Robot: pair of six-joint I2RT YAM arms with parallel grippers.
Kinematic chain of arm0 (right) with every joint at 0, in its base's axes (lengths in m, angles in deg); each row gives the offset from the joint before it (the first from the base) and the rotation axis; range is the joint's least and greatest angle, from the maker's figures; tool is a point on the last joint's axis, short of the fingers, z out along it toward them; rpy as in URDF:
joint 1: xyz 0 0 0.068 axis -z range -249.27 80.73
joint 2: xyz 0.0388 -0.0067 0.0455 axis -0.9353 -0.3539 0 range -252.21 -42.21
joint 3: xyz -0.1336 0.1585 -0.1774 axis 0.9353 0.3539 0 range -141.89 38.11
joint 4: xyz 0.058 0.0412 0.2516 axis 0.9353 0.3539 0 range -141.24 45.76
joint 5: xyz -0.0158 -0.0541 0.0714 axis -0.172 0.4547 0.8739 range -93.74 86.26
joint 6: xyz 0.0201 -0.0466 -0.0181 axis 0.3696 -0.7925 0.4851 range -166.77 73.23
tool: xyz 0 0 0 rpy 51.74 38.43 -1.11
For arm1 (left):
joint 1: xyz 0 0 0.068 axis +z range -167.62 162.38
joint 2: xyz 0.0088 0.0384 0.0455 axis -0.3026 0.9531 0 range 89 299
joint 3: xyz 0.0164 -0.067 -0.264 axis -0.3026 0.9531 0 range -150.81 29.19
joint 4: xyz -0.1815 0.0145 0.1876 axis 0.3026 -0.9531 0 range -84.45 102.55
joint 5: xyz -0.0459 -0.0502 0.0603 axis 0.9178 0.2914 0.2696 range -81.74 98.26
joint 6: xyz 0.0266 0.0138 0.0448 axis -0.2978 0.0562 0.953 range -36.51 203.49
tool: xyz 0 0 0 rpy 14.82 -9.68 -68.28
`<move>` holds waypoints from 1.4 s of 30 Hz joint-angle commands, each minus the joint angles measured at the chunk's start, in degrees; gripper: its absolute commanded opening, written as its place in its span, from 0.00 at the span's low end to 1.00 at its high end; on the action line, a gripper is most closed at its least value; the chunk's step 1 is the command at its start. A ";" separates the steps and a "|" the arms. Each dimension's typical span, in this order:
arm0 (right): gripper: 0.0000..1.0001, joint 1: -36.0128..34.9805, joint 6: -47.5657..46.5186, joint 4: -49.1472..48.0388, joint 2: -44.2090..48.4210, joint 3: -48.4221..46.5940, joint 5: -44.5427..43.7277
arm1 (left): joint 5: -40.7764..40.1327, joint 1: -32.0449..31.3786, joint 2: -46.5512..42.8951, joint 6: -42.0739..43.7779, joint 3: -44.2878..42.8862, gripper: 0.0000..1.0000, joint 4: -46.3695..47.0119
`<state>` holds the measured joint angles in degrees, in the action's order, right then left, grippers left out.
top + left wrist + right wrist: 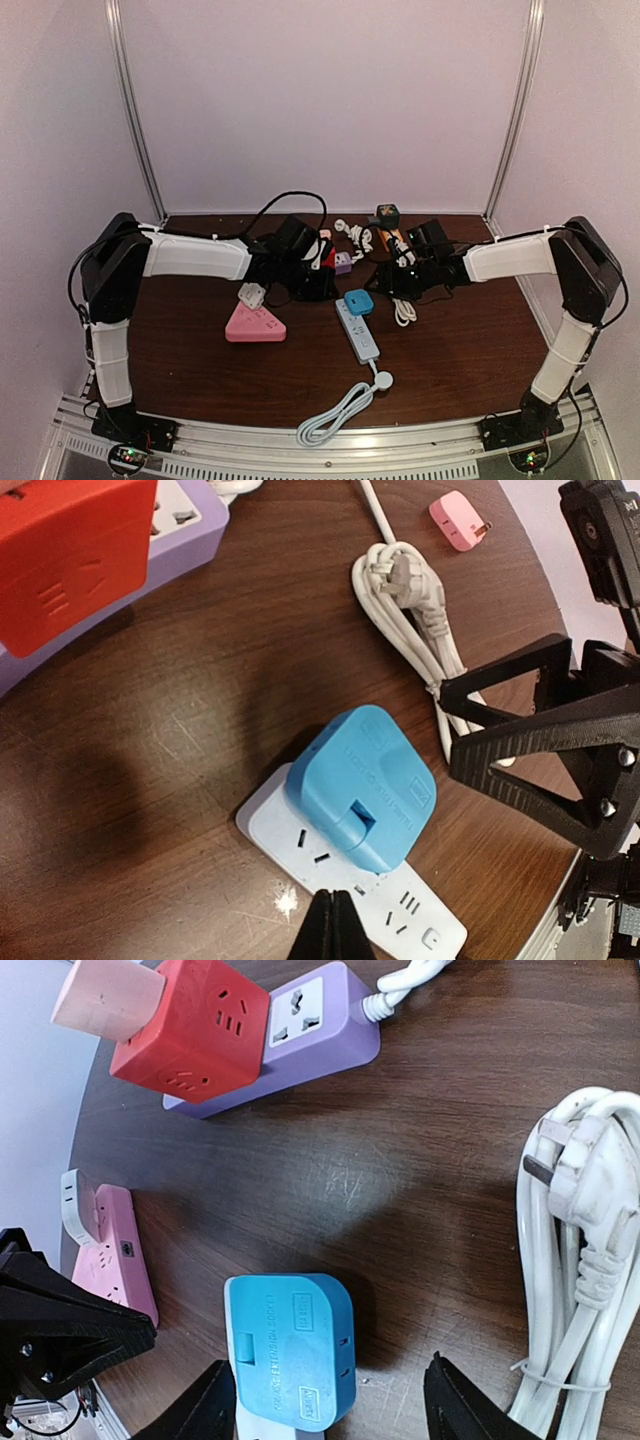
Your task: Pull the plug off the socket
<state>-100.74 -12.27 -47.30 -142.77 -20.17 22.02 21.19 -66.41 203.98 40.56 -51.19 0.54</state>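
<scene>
Nearest my bases lies the coiled cord (335, 413) of the white strip (362, 342), which runs away from me across the table (470, 350). A pink socket (255, 327) sits well to its left. The blue plug (358, 301) is seated in the strip's far end, and I take it as the one to pull.

Both arms fold in over it, so each wrist camera looks down on it. The left gripper (330, 927) is pressed together and empty. Its tip is over the strip's bare sockets just beside the plug, placed, I think, to pin the strip down.

The right gripper (335, 1400) is spread wide, a finger on either side of the plug, neither touching; I judge it the puller. Farther off is the purple strip (320, 1020) with a red cube (195, 1030).
</scene>
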 commanded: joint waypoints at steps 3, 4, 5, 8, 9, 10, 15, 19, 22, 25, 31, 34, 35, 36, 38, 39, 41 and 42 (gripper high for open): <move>0.66 -0.63 3.82 -7.90 -3.84 2.03 3.59 | 2.75 0.39 2.70 -0.35 -0.57 0.00 4.08; 0.66 -0.93 4.08 -8.23 -4.06 2.14 3.55 | 2.93 0.37 3.02 -0.39 -0.50 0.00 4.54; 0.66 -1.03 4.34 -8.72 -4.35 2.37 3.48 | 3.04 0.29 3.24 -0.39 -0.36 0.00 5.00; 0.66 -1.21 4.92 -10.05 -4.94 2.81 4.04 | 3.25 0.15 4.26 -0.35 -0.60 0.00 5.23; 0.66 -1.35 5.03 -10.23 -5.14 2.82 4.18 | 3.33 0.11 4.63 -0.39 -0.65 0.00 5.14; 0.65 -1.47 5.17 -10.44 -5.36 2.82 4.27 | 3.38 0.10 5.02 -0.39 -0.66 0.00 5.15; 0.64 -2.33 6.79 -12.60 -5.50 4.28 4.54 | 3.97 -0.07 6.79 -0.26 -0.69 0.00 5.45; 0.63 -2.98 7.37 -13.45 -5.95 4.80 4.76 | 4.60 -0.23 7.40 -0.22 -0.21 0.00 7.41; 0.63 -2.96 8.01 -14.40 -6.00 5.32 5.25 | 4.60 -0.28 7.62 -0.14 -0.13 0.00 7.38; 0.60 -2.96 8.57 -14.71 -5.49 5.46 5.57 | 4.43 -0.26 7.93 -0.04 -0.13 0.00 6.98; 0.51 -3.00 9.97 -15.81 -3.15 5.80 7.07 | 3.95 -0.33 8.48 -0.45 -0.13 0.00 6.21; 0.45 -3.06 10.56 -16.37 -2.01 6.06 7.63 | 3.60 -0.34 8.64 -0.48 -0.13 0.00 5.67; 0.43 -3.09 10.58 -16.37 -1.69 6.14 7.60 | 3.48 -0.34 8.67 -0.40 -0.13 0.00 5.65; 0.40 -3.12 10.59 -16.42 -1.36 6.27 7.56 | 3.43 -0.31 8.64 -0.39 -0.13 0.00 5.56; 0.38 -3.27 10.59 -16.27 -1.22 6.34 7.55 | 3.48 -0.34 8.68 -0.41 -0.21 0.00 5.53; 0.35 -3.30 10.59 -16.23 -1.26 6.34 7.62 | 3.43 -0.34 8.68 -0.41 -0.26 0.00 5.57; 0.32 -3.70 10.59 -16.32 -1.46 6.49 7.64 | 3.36 -0.32 8.76 -0.35 -0.30 0.00 5.53; 0.32 -3.86 10.65 -16.41 -1.45 6.59 7.62 | 3.48 -0.33 8.77 -0.35 -0.30 0.00 5.56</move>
<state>-103.58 -1.65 -62.33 -145.67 -14.38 28.45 25.10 -66.48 210.65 40.42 -51.19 6.46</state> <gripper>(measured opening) 0.325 0.006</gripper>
